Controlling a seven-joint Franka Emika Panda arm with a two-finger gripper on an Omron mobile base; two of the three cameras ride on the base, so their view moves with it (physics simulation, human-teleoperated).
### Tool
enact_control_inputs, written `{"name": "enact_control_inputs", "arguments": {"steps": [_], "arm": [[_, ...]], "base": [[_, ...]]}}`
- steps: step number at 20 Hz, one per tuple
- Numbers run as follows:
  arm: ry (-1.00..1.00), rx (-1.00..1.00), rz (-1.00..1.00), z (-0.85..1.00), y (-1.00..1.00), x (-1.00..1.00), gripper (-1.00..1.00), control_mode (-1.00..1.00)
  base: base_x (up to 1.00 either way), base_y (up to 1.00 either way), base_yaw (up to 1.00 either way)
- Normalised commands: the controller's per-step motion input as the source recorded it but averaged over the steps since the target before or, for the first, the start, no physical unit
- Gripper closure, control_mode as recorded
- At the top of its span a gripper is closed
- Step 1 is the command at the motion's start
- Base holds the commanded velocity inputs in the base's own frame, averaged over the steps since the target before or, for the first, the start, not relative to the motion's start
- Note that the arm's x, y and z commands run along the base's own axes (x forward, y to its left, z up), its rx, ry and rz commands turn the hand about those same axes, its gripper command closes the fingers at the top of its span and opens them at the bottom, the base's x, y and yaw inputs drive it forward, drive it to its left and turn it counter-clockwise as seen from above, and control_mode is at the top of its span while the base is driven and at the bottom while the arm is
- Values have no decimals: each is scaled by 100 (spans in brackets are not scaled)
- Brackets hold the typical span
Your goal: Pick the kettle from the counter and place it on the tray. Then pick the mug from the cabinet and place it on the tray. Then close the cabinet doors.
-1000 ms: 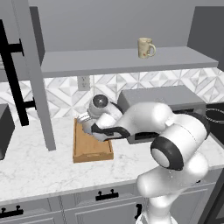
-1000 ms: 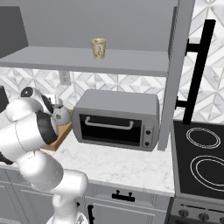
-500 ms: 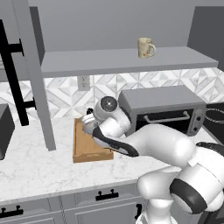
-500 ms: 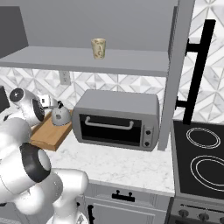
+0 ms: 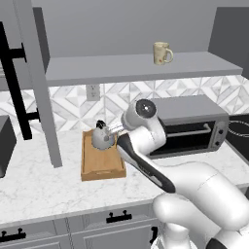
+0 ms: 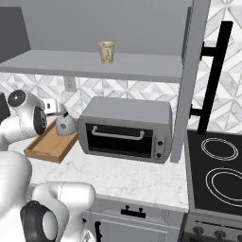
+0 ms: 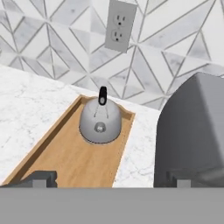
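The speckled grey kettle stands upright at the far end of the wooden tray on the marble counter. My gripper is open and empty; it hangs back from the kettle on the toaster-oven side and looks down along the tray. The cream mug sits on the shelf of the open cabinet. Both cabinet doors stand open at the sides.
A grey toaster oven stands just right of the tray, under the shelf. A black stove lies further right. A dark box sits at the counter's left. A wall outlet is behind the tray.
The arm has folded back and the hand has drawn back from the kettle. The kettle stays on the tray. The jaws stayed open.
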Motion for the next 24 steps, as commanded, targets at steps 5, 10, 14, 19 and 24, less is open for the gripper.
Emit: {"name": "enact_control_inputs", "arguments": {"steps": [5,10,14,19,24], "arm": [[1,0,-2,49,-36,-52,-100,-100],[0,0,-3,33,-29,-52,-100,-100],[0,0,-1,31,-30,-44,-100,-100],[1,0,-1,15,-35,-34,-100,-100],[-14,0,0,43,-43,-9,-100,-100]], "base": [[0,0,0],[0,0,0],[0,0,0],[0,0,0],[0,0,0]]}}
